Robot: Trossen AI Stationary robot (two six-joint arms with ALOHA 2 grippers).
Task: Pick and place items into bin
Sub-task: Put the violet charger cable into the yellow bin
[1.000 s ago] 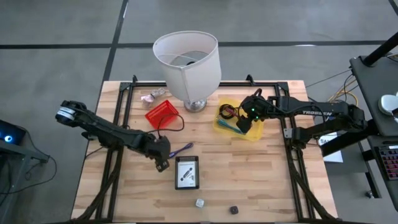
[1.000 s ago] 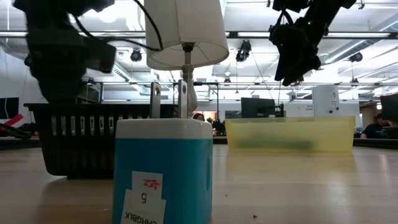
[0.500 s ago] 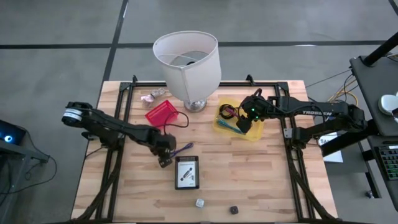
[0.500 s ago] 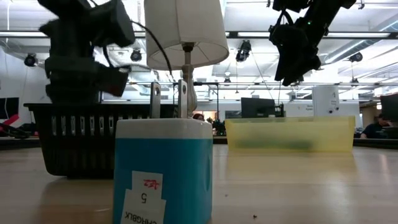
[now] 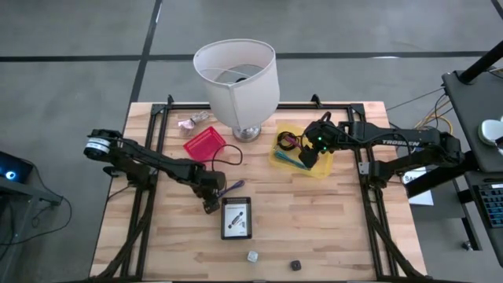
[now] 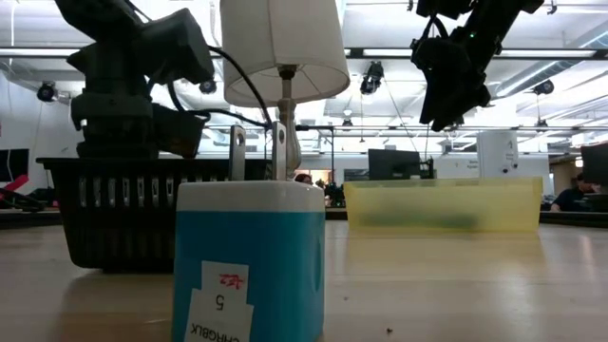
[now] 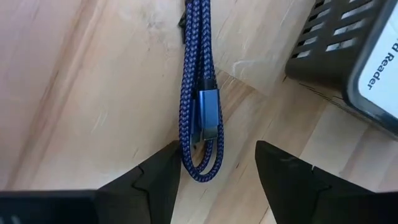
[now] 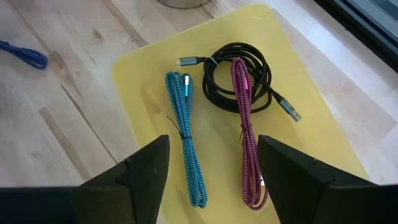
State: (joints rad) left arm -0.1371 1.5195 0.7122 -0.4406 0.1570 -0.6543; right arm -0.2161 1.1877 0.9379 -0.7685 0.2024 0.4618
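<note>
High view, lamp (image 5: 236,79) as landmark, left to right. Left gripper (image 5: 211,200) sits low over the worktop (image 5: 330,228), left of and in front of the lamp base, fingers (image 7: 155,180) spread either side of the folded end of a blue braided cable (image 5: 229,189); not pinching it. Pink wrapped item (image 5: 193,121) lies just left of the lamp base, near the worktop's back edge. Red basket (image 5: 204,145) sits left-front of the lamp base, nothing visible inside; a thin black cord (image 5: 228,155) trails beside it. Black-and-white card reader box (image 5: 236,218) lies in front of the lamp, just beside the blue cable. White cube (image 5: 252,256) and dark cube (image 5: 295,266) lie further in front, close to the worktop's front edge, open wood around them. Yellow bin (image 5: 324,167) sits right of the lamp base; inside it a black coiled cable (image 8: 239,78), a teal braided cable (image 8: 186,146) and a magenta braided cable (image 8: 247,134). Right gripper (image 5: 308,154) hovers above the bin, fingers (image 8: 134,174) spread, holding nothing. Front right of the worktop is bare wood.
</note>
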